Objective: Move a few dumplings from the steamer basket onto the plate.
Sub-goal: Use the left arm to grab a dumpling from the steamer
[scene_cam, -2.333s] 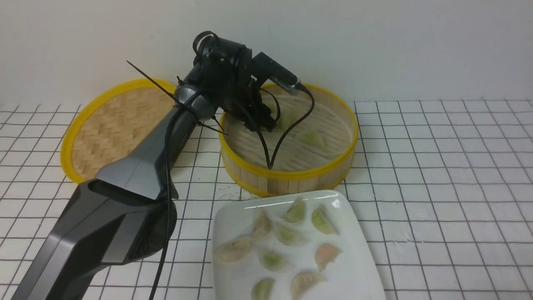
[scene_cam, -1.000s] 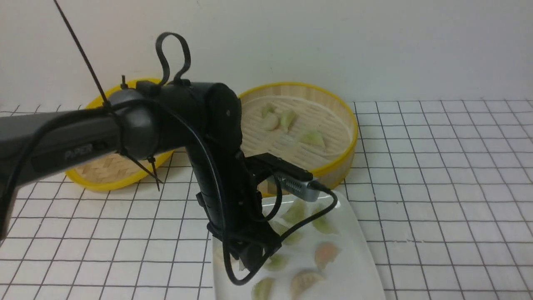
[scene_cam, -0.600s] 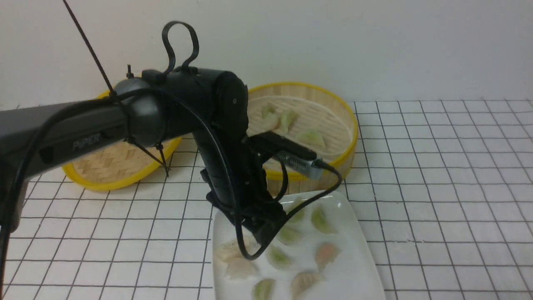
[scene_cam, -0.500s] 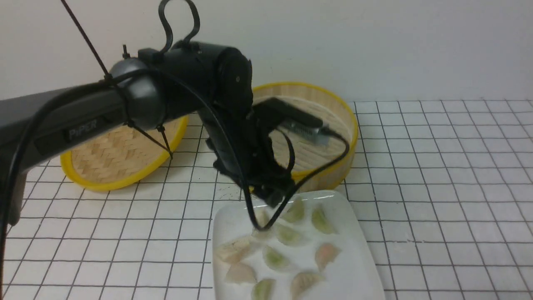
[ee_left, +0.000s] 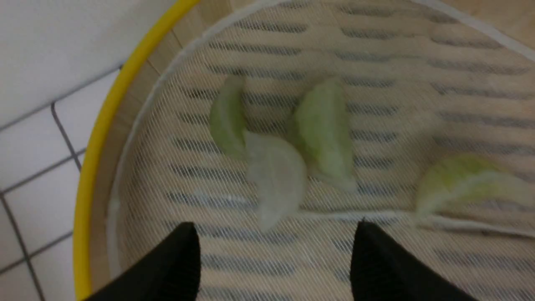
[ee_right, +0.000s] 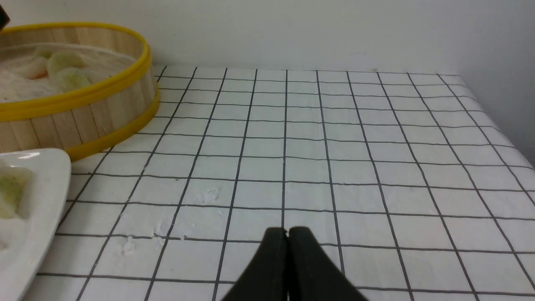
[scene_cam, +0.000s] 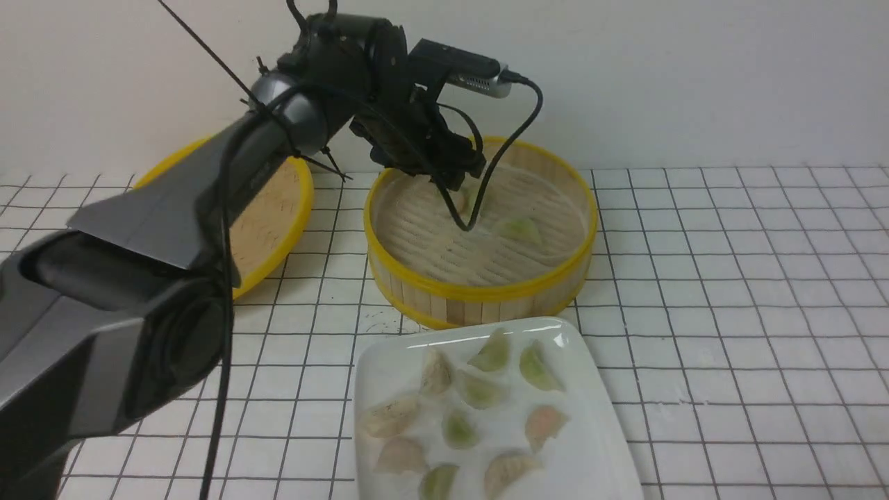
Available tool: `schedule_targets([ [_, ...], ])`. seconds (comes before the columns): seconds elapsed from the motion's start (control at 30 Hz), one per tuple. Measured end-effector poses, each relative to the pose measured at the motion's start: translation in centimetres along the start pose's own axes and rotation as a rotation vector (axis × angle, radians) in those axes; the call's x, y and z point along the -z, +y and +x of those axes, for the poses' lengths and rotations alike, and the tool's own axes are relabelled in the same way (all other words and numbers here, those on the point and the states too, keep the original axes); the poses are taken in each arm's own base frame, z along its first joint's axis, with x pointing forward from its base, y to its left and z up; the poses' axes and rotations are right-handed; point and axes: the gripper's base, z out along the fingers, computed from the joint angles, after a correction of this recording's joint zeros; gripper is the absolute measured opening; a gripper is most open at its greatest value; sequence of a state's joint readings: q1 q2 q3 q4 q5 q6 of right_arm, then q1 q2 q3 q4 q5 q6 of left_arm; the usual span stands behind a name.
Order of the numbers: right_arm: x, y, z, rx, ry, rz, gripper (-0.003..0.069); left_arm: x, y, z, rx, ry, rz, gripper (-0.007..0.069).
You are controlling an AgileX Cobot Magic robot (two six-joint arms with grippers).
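Dumplings (ee_left: 273, 179) in the steamer basket (scene_cam: 479, 295), near 12 o'clock.
Left gripper (ee_left: 276, 228) hangs wide open and empty above them; right gripper (ee_right: 287, 234) closed, empty. They look soft and slippery: pinch the fat middle gently.

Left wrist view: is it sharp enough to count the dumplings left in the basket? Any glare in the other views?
Left wrist view: blurred, yet four dumplings are countable on the floor of the steamer basket. Front view: a bright glare streak along the far edge of the plate. Right wrist view: sharp, evenly lit.
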State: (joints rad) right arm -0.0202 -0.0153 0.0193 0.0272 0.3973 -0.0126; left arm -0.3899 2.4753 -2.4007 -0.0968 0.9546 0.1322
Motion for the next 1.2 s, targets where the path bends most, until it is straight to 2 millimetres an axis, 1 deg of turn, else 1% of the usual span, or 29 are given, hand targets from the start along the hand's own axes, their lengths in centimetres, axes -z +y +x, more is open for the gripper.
schedule_targets([
  [0.03,0.0,0.0,0.0,0.000,0.000,0.000,-0.0013,-1.0,0.1,0.0,-0.006,-0.006,0.000,0.0435],
  [0.07,0.0,0.0,0.0,0.000,0.000,0.000,-0.0013,-1.6,0.2,0.1,-0.012,-0.009,0.000,0.0435],
  [0.17,0.0,0.0,0.0,0.000,0.000,0.000,-0.0013,-3.0,0.2,0.5,-0.027,-0.004,0.002,0.0435],
  [0.23,0.0,0.0,0.0,0.000,0.000,0.000,-0.0013,-3.6,0.3,0.7,-0.026,-0.003,0.004,0.0435],
  [0.27,0.0,0.0,0.0,0.000,0.000,0.000,-0.0013,-4.4,0.3,1.0,-0.028,-0.001,0.004,0.0435],
  [0.3,0.0,0.0,0.0,0.000,0.000,0.000,-0.0013,-4.4,0.3,1.0,-0.028,0.000,0.004,0.0435],
  [0.33,0.0,0.0,0.0,0.000,0.000,0.000,-0.0013,-5.0,0.3,1.3,-0.028,0.007,0.004,0.0435],
  [0.43,0.0,0.0,0.0,0.000,0.000,0.000,-0.0013,-5.6,0.5,1.6,-0.037,0.006,-0.008,0.0434],
  [0.53,0.0,0.0,0.0,0.000,0.000,0.000,-0.0013,-6.1,0.5,1.8,-0.047,0.009,-0.012,0.0412],
  [0.57,0.0,0.0,0.0,0.000,0.000,0.000,-0.0013,-6.3,0.6,1.9,-0.049,0.012,-0.014,0.0361],
  [0.6,0.0,0.0,0.0,0.000,0.000,0.000,-0.0013,-6.3,0.5,1.9,-0.047,0.010,-0.012,0.0335],
  [0.67,0.0,0.0,0.0,0.000,0.000,0.000,-0.0013,-6.2,0.4,1.8,-0.047,0.009,-0.006,0.0216],
  [0.73,0.0,0.0,0.0,0.000,0.000,0.000,-0.0013,-6.1,0.4,1.8,-0.048,0.015,-0.005,0.0187],
  [0.8,0.0,0.0,0.0,0.000,0.000,0.000,-0.0013,-5.6,0.4,1.8,-0.056,0.046,-0.007,0.0194],
  [0.87,0.0,0.0,0.0,0.000,0.000,0.000,-0.0013,-4.4,0.3,1.5,-0.063,0.084,-0.006,0.0194],
  [0.9,0.0,0.0,0.0,0.000,0.000,0.000,-0.0013,-4.3,0.3,1.4,-0.064,0.080,-0.008,0.0194],
  [0.93,0.0,0.0,0.0,0.000,0.000,0.000,-0.0013,-2.1,0.2,0.7,-0.068,0.113,-0.001,0.0194],
  [1.0,0.0,0.0,0.0,0.000,0.000,0.000,-0.0013,1.0,0.1,-0.7,-0.073,0.085,-0.004,0.0194],
  [1.03,0.0,0.0,0.0,0.000,0.000,0.000,-0.0013,1.4,0.0,-0.8,-0.074,0.079,-0.004,0.0194],
  [1.07,0.0,0.0,0.0,0.000,-0.001,0.000,-0.0013,3.8,-0.1,-1.9,-0.075,0.035,-0.009,0.0194],
  [1.1,0.0,0.0,0.0,0.000,-0.001,0.000,-0.0013,6.5,-0.2,-3.0,-0.074,-0.024,-0.016,0.0194],
  [1.13,0.0,0.0,0.0,0.000,-0.001,0.000,-0.0013,8.5,-0.3,-3.7,-0.070,-0.061,-0.017,0.0194],
  [1.17,0.0,0.0,0.0,0.000,-0.001,0.000,-0.0013,9.9,-0.4,-4.1,-0.063,-0.087,-0.018,0.0194],
  [1.2,0.0,0.0,0.0,0.000,-0.001,0.000,-0.0013,10.9,-0.6,-4.3,-0.051,-0.102,-0.010,0.0194],
])
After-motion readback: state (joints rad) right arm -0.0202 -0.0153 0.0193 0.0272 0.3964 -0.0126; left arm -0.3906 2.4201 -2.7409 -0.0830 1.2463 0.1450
